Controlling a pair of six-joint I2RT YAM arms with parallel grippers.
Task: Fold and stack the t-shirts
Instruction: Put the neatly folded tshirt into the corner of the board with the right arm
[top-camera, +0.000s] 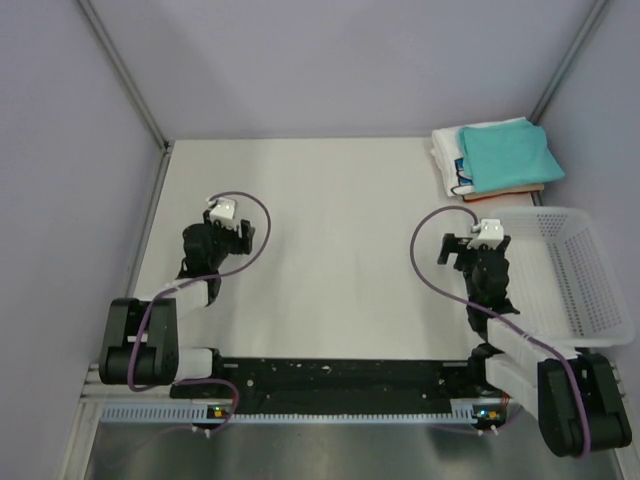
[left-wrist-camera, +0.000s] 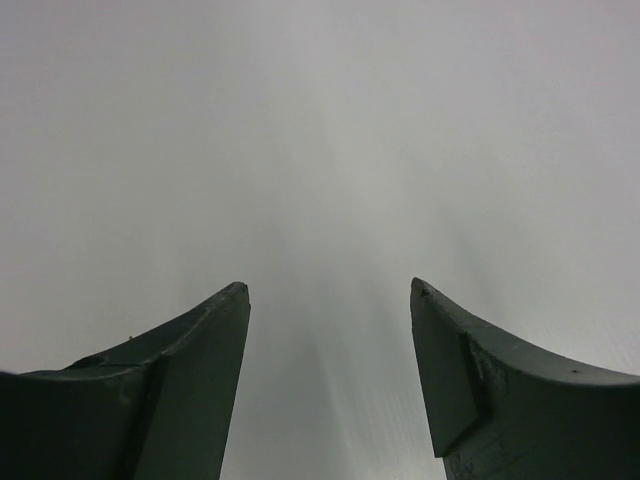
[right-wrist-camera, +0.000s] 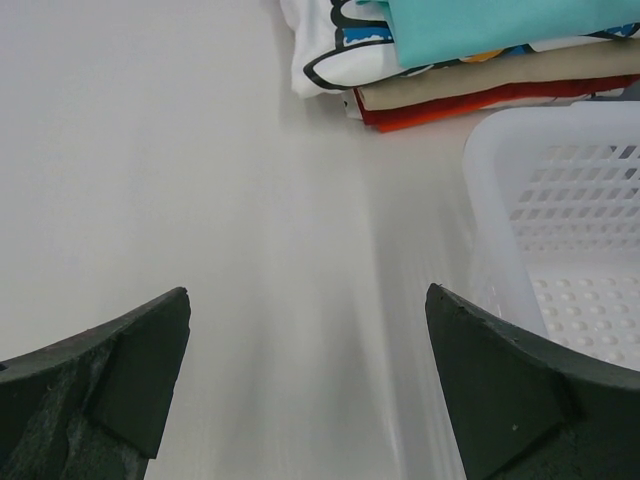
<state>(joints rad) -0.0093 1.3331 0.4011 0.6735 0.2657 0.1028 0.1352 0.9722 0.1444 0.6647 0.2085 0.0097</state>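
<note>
White table (top-camera: 330, 260), t-shirts (top-camera: 500, 155) stacked far right, well beyond parted jaws

In the right wrist view the top edge cuts off the shirt stack. The teal shirt (right-wrist-camera: 480, 25) covers most of the white printed shirt (right-wrist-camera: 318, 45), whose print shows only as scraps of black, blue and orange with no word readable, and beneath them a beige layer (right-wrist-camera: 480, 88) and a red layer (right-wrist-camera: 440, 112) show only folded edges. The basket (right-wrist-camera: 500, 150) runs off the right and bottom edges there, and from above the right arm (top-camera: 500, 300) hides its near left corner. The left tool (left-wrist-camera: 330, 290) and right tool (right-wrist-camera: 307, 295) show only fingertips, the rest cut off below, and the table (left-wrist-camera: 320, 120) under the left one is a featureless blur.
</note>
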